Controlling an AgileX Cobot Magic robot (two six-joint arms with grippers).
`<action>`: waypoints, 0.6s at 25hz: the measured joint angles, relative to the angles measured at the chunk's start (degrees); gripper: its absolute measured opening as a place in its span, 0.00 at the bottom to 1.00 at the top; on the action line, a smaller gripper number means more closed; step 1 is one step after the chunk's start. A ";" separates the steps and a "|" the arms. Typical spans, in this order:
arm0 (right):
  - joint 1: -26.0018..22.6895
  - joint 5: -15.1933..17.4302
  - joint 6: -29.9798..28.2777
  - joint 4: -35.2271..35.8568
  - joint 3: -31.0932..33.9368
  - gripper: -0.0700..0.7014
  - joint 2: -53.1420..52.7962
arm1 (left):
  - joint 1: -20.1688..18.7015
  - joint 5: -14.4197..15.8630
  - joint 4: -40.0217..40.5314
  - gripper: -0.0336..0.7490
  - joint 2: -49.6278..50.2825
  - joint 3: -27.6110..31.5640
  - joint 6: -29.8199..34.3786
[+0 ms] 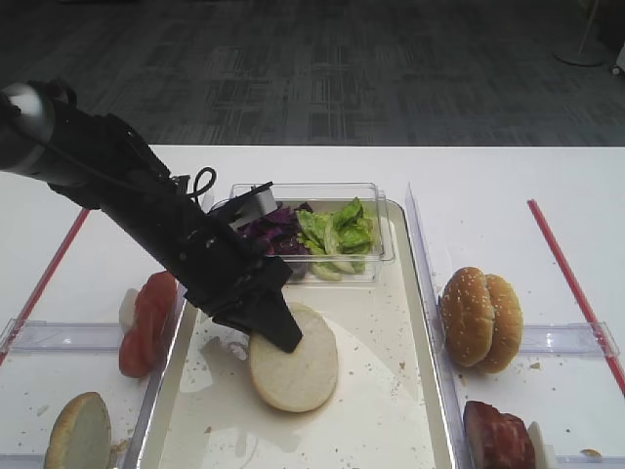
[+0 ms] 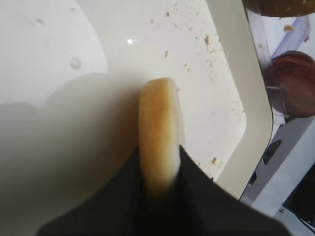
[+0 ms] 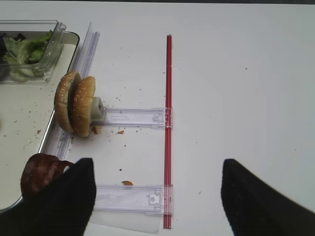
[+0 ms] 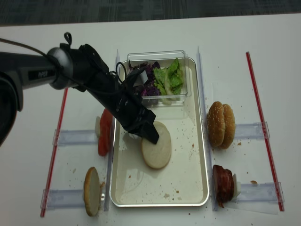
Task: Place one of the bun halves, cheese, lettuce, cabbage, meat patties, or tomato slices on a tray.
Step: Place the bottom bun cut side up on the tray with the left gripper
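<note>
My left gripper (image 1: 283,337) (image 4: 153,136) (image 2: 160,172) is shut on the rim of a pale bun half (image 1: 298,376) (image 4: 157,153) (image 2: 157,128), low over the middle of the silvery tray (image 1: 391,391) (image 4: 188,179) (image 2: 231,123). Whether the bun rests on the tray I cannot tell. Another bun half (image 1: 80,430) stands on edge at the front left. Lettuce (image 1: 342,230) and cabbage (image 1: 273,233) fill a clear tub at the tray's back. Tomato slices (image 1: 146,322) sit left of the tray, meat patties (image 1: 498,435) (image 3: 42,172) right. Cheese is out of view. My right gripper (image 3: 156,164) is open above bare table.
Two sesame buns (image 1: 480,318) (image 3: 76,103) stand on edge in a clear plastic holder right of the tray. Red strips (image 1: 571,283) (image 3: 168,123) run along both sides of the white table. Crumbs speckle the tray.
</note>
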 joint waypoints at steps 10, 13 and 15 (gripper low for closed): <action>0.00 0.00 0.00 0.00 0.00 0.81 0.00 | 0.00 0.77 3.47 0.15 0.00 0.00 -2.28; 0.00 0.00 0.00 0.00 0.00 0.81 0.00 | 0.00 1.15 3.47 0.19 0.00 0.00 -2.28; 0.00 0.00 0.00 0.00 0.00 0.81 0.00 | 0.00 1.15 3.58 0.23 0.00 0.00 -2.28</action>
